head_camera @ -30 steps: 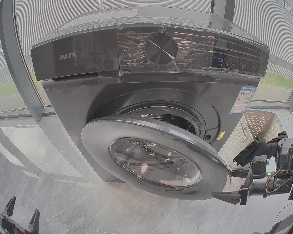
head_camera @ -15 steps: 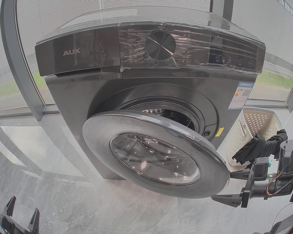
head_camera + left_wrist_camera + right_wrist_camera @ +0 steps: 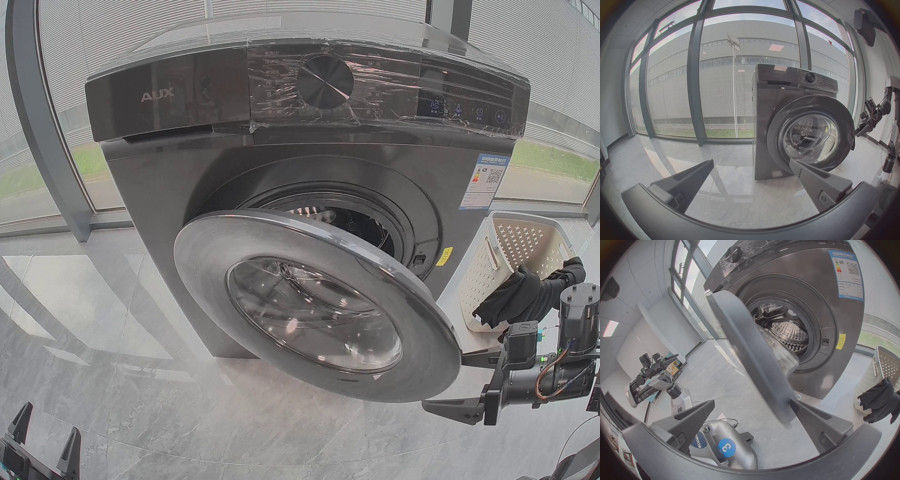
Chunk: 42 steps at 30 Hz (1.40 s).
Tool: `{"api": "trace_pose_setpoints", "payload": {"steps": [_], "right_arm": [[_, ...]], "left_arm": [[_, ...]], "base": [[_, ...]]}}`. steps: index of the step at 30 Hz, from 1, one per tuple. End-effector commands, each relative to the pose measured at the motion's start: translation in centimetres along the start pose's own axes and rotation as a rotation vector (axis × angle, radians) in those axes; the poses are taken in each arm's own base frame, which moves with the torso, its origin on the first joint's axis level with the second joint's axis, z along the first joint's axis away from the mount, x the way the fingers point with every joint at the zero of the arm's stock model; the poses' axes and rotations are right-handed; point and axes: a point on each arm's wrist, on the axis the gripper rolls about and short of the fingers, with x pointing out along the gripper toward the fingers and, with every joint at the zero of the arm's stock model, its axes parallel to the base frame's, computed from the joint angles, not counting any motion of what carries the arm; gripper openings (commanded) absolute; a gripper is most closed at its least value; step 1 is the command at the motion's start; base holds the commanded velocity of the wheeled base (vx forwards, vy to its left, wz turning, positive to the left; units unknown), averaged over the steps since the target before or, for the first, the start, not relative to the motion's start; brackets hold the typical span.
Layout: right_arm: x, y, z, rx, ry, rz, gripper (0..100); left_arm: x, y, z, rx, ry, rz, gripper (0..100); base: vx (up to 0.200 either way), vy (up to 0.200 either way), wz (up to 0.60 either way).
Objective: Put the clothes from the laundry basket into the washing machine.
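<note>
Left tool [image 3: 50, 420] sits low at 7 o'clock, fingers spread, empty, well apart from the work. Right tool [image 3: 445, 382] is at 4 o'clock, jaws wide, empty, straddling the free rim of the door [image 3: 312, 300]; can't tell if a finger touches the rim.

Judged step: swing the door wider so the drum is reachable. To do it well, hook the rim with one finger and follow the hinge arc round toward 9 o'clock rather than tugging straight out.

The door is half open and slants across the mouth of the drum [image 3: 359, 225], which looks too tight for an arm carrying cloth.

Laundry basket [image 3: 494, 262] stands at 3 o'clock, just beside the machine's right flank. A black garment [image 3: 522, 299] is draped over its near rim, nothing loaded yet.

Room: the bare floor [image 3: 187, 400] from 6 to 9 o'clock leaves the door sweep free. The pinch point is between door rim, right arm and basket. Washing machine [image 3: 175, 181] is at 12 o'clock, with window wall behind it.
</note>
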Motion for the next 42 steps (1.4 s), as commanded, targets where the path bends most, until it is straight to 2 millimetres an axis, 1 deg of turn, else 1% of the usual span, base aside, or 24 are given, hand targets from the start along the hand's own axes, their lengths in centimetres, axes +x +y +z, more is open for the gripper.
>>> {"api": "trace_pose_setpoints", "payload": {"steps": [1, 7, 10, 13, 16, 20, 25, 28, 30, 33, 38, 39, 40, 41, 42], "right_arm": [[-0.5, 0.4, -0.3, -0.010, -0.008, 0.012, 100], [-0.3, -0.2, 0.6, -0.004, -0.034, -0.014, 100], [0.4, -0.3, 0.5, 0.001, -0.007, -0.009, 100], [0.9, -0.4, 0.4, -0.002, 0.001, -0.002, 100], [1.5, -0.1, 0.3, -0.004, 0.006, 0.019, 100], [2.2, 0.5, -0.2, -0.013, 0.036, 0.055, 100], [2.4, 1.2, -0.5, -0.017, 0.046, 0.094, 100], [1.9, 1.7, -1.1, -0.020, 0.047, 0.120, 100], [1.4, 1.9, -1.0, -0.017, 0.020, 0.123, 100], [0.0, 2.2, 0.1, 0.005, -0.068, 0.123, 100], [-3.4, 2.9, 2.6, 0.094, -0.254, 0.138, 100], [-3.8, 2.7, 3.1, 0.111, -0.280, 0.122, 100], [-3.8, 2.7, 3.1, 0.111, -0.280, 0.122, 100], [-4.2, 1.7, 3.8, 0.131, -0.317, 0.067, 100], [-4.2, 1.6, 3.9, 0.133, -0.318, 0.058, 100]], "left_arm": [[0.0, 0.0, -0.5, 0.000, -0.002, 0.000, 100], [0.0, 0.0, -0.5, 0.000, -0.002, 0.000, 100], [0.0, 0.0, -0.5, 0.000, -0.002, -0.001, 100], [0.0, 0.0, -0.5, 0.000, -0.002, -0.001, 100], [0.0, 0.0, -0.5, 0.000, -0.002, -0.001, 100], [0.0, 0.0, -0.5, 0.000, -0.002, -0.001, 100], [0.0, 0.0, -0.5, 0.000, -0.002, -0.001, 100], [0.0, 0.0, -0.5, -0.002, -0.002, -0.001, 100], [0.0, 0.0, -0.5, 0.000, -0.002, -0.001, 100], [0.0, 0.0, -0.5, 0.000, -0.002, -0.001, 100], [0.0, 0.0, -0.5, 0.000, -0.002, -0.001, 100], [0.0, 0.0, -0.5, 0.002, -0.002, -0.001, 100], [0.0, 0.0, -0.5, 0.002, -0.002, -0.001, 100], [0.0, 0.0, -0.5, 0.002, -0.002, -0.001, 100], [0.0, 0.0, -0.5, 0.002, -0.002, -0.001, 100]], "base": [[0.000, 0.000, 0.00], [0.000, 0.000, 0.00], [0.000, 0.000, 0.00], [-0.200, 0.000, 0.00], [-0.200, 0.000, 0.00], [0.000, 0.000, 0.00], [0.000, 0.000, 0.00], [0.000, 0.000, 0.00], [0.000, 0.000, 0.00], [0.000, 0.000, 0.00], [0.000, 0.000, 0.00], [0.000, 0.000, 0.00], [0.000, 0.000, 0.00], [0.000, 0.000, 0.00], [0.000, 0.000, 0.00]]}}
